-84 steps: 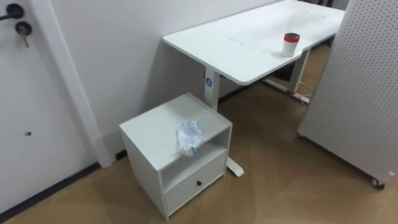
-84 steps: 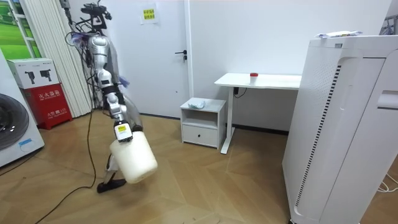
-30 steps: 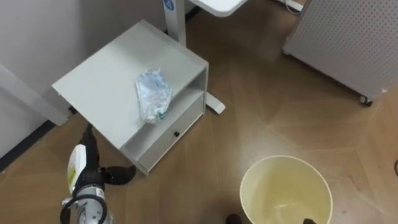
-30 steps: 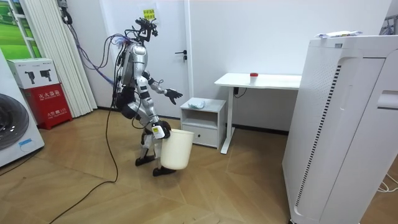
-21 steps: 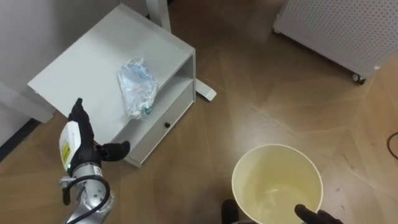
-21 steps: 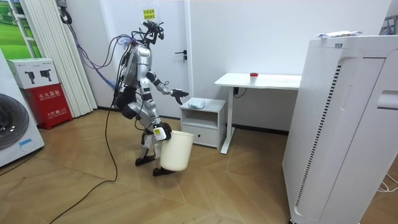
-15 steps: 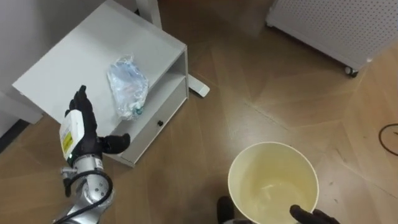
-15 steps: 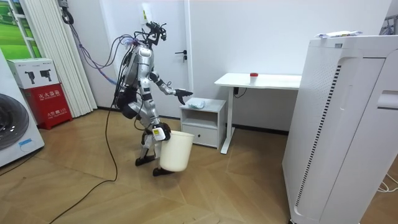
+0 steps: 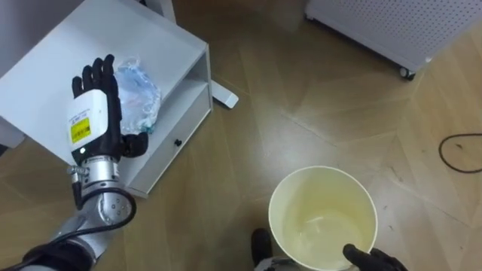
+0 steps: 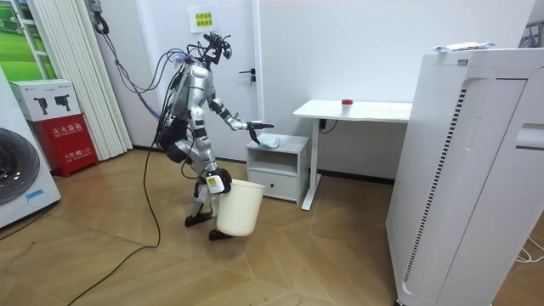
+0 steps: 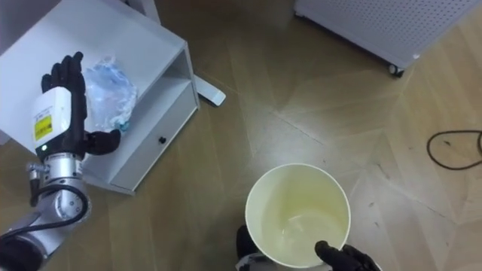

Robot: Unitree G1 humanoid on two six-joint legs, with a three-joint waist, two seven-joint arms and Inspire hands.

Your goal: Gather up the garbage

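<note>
A crumpled clear plastic wrapper (image 9: 141, 93) lies on top of the low white cabinet (image 9: 45, 56), near its front edge. My left hand (image 9: 93, 107) hovers open right beside the wrapper, on its left, fingers straight and thumb out below it. My right hand (image 9: 370, 260) grips the near rim of a cream waste bin (image 9: 324, 218), which hangs at my right side with nothing in it. In the room view I stand at the cabinet (image 10: 276, 166), left hand (image 10: 259, 127) stretched out over the wrapper (image 10: 270, 141), bin (image 10: 236, 206) by my knee.
The cabinet has an open shelf and a drawer with a dark knob (image 9: 178, 142). A desk foot (image 9: 224, 98) lies on the wood floor just beyond it. A white perforated panel on castors (image 9: 376, 30) stands at the upper right. The white desk (image 10: 353, 110) adjoins the cabinet.
My left hand has risen and reached forward from the cabinet's front corner to beside the wrapper. The view has shifted closer and downward. The bin stays in my right hand.
</note>
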